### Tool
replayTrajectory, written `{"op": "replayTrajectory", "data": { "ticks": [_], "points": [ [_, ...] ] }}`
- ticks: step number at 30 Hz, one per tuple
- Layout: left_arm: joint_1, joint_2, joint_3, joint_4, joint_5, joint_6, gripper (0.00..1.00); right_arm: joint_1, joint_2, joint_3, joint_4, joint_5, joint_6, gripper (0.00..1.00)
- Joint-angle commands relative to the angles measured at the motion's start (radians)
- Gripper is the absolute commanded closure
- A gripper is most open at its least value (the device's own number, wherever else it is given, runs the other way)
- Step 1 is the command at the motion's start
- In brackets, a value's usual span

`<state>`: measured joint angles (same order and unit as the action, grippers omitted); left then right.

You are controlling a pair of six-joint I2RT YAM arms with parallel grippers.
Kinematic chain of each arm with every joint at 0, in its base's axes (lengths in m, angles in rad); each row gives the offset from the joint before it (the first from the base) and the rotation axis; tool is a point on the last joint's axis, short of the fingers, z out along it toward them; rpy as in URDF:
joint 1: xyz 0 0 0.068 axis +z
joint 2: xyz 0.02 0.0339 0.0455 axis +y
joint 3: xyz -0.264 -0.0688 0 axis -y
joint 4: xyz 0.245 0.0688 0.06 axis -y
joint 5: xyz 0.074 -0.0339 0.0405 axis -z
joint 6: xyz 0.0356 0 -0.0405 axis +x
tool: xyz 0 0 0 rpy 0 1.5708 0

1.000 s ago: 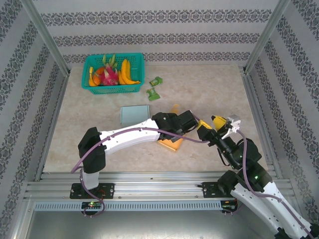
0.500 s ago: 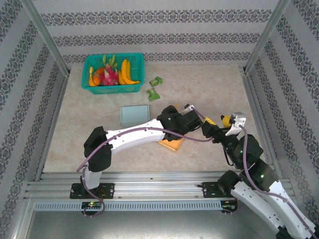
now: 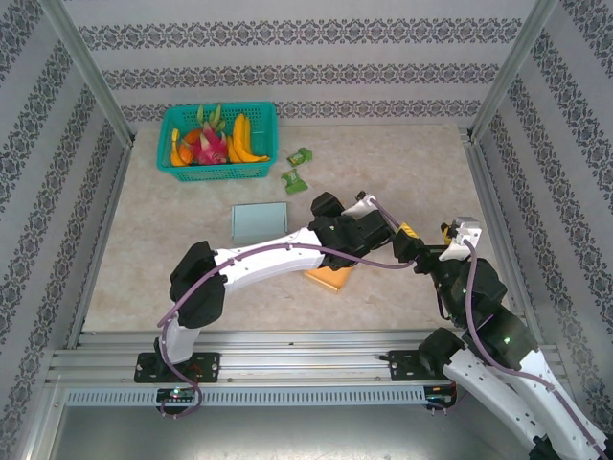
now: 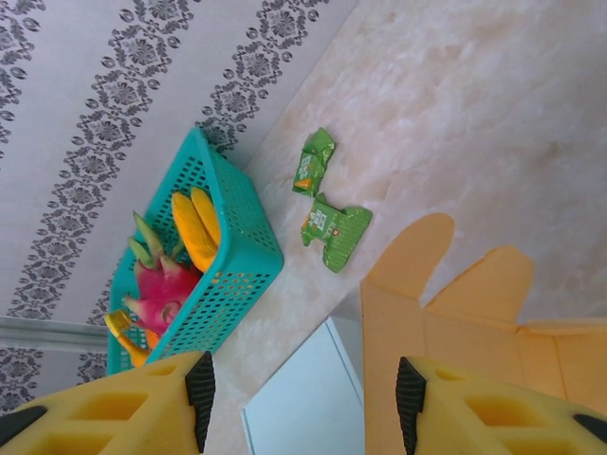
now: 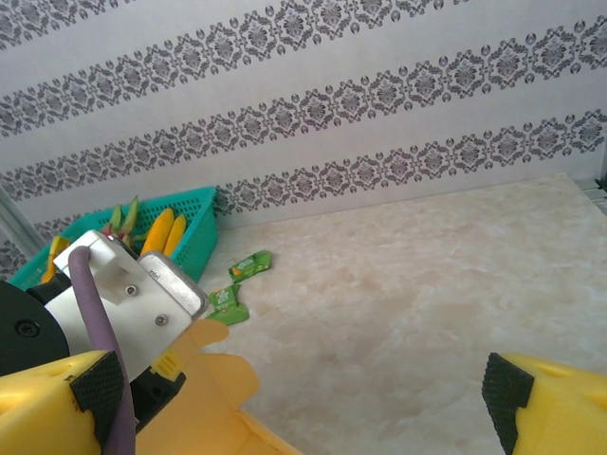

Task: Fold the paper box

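Observation:
The orange paper box (image 3: 329,277) lies unfolded on the table, mostly hidden under my left forearm. In the left wrist view its flaps (image 4: 455,313) stand up just ahead of the right finger. My left gripper (image 4: 303,403) is half open, with the table, a pale blue box and the edge of the orange box showing between its black pads (image 4: 200,398). My right gripper (image 5: 299,398) stands wide open with nothing in it, close to the right of the left wrist, whose white camera housing (image 5: 123,294) it sees above the box's rounded flaps (image 5: 204,379).
A teal basket (image 3: 218,144) of fruit stands at the back left. Two green packets (image 3: 300,155) (image 3: 294,180) lie right of it. The pale blue box (image 3: 259,222) lies left of the orange box. Aluminium rails (image 3: 493,220) edge the table.
My right gripper has opened wider and drawn back to the right. The left gripper has shifted up and toward the back, above the box.

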<state>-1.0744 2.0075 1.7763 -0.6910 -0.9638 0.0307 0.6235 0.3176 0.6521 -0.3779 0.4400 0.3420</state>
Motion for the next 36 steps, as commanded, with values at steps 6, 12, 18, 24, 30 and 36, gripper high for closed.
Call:
{"op": "replayTrajectory", "data": {
  "ticks": [6,12,18,24,30,36],
  "points": [
    [-0.037,0.052,0.073,0.000,-0.200,-0.265,0.44,-0.036,0.079,0.017,0.002,0.123,0.036,0.02],
    [-0.055,0.128,0.166,-0.128,-0.330,-0.428,0.41,-0.082,0.138,0.043,0.056,0.135,0.131,0.02],
    [-0.068,0.238,0.312,-0.530,-0.521,-0.843,0.42,-0.119,0.205,0.075,0.032,0.104,0.172,0.02],
    [-0.073,0.342,0.483,-0.983,-0.523,-1.324,0.44,-0.140,0.165,-0.023,0.101,0.161,0.257,0.02],
    [-0.076,0.368,0.488,-1.097,-0.515,-1.485,0.44,-0.166,0.222,-0.038,0.076,0.199,0.291,0.02],
    [-0.075,0.380,0.489,-1.093,-0.498,-1.475,0.47,-0.173,0.217,-0.084,0.108,0.177,0.322,0.02]
  ]
}}
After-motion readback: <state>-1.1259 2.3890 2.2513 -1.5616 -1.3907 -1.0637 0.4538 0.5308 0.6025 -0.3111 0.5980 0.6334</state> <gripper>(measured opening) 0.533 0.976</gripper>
